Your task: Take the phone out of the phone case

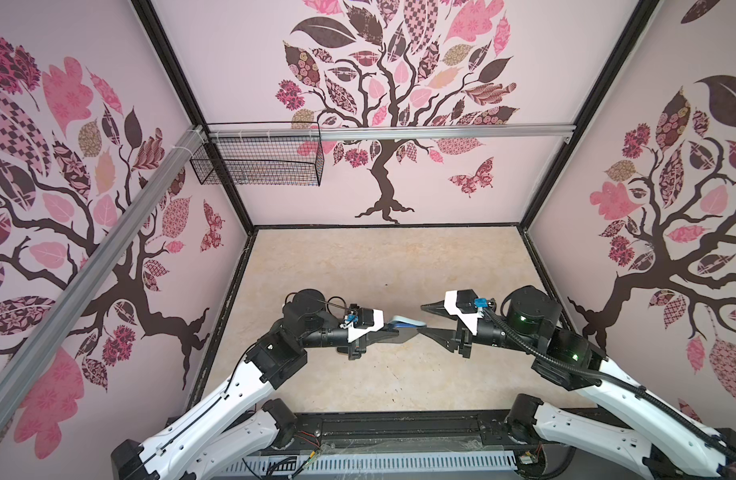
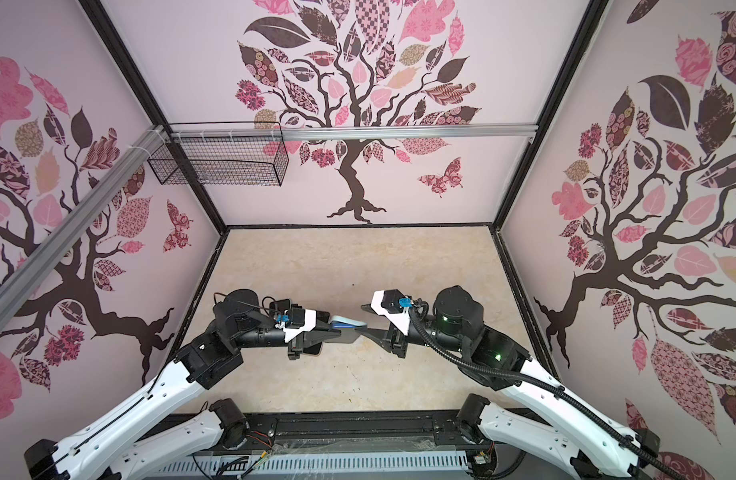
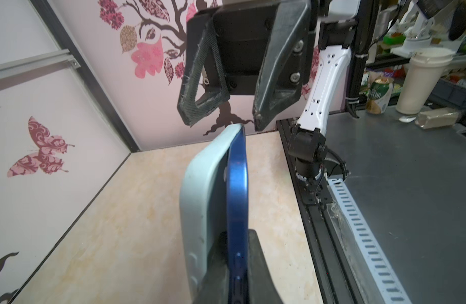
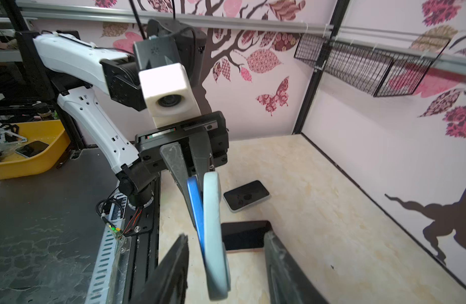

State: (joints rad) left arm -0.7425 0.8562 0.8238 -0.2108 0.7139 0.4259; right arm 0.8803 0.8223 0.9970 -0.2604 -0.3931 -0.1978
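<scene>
Pale-blue phone case (image 3: pixel 200 197) is hanging half off the blue phone (image 3: pixel 237 184), above the middle of the tabletop (image 1: pixel 358 266).
My left gripper (image 1: pixel 393 328) is clamping the phone; my right gripper (image 1: pixel 421 320) is standing part-open around the free end, gripping nothing. Next, probably: pinching the case alone and pulling away.

Both top views high above the whole table (image 1: pixel 358 270); wrist views close, opposed across the phone (image 3: pixel 237 184).

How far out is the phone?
Partly out: the blue phone stands apart from the pale case by the left gripper, seated at the other end.
</scene>
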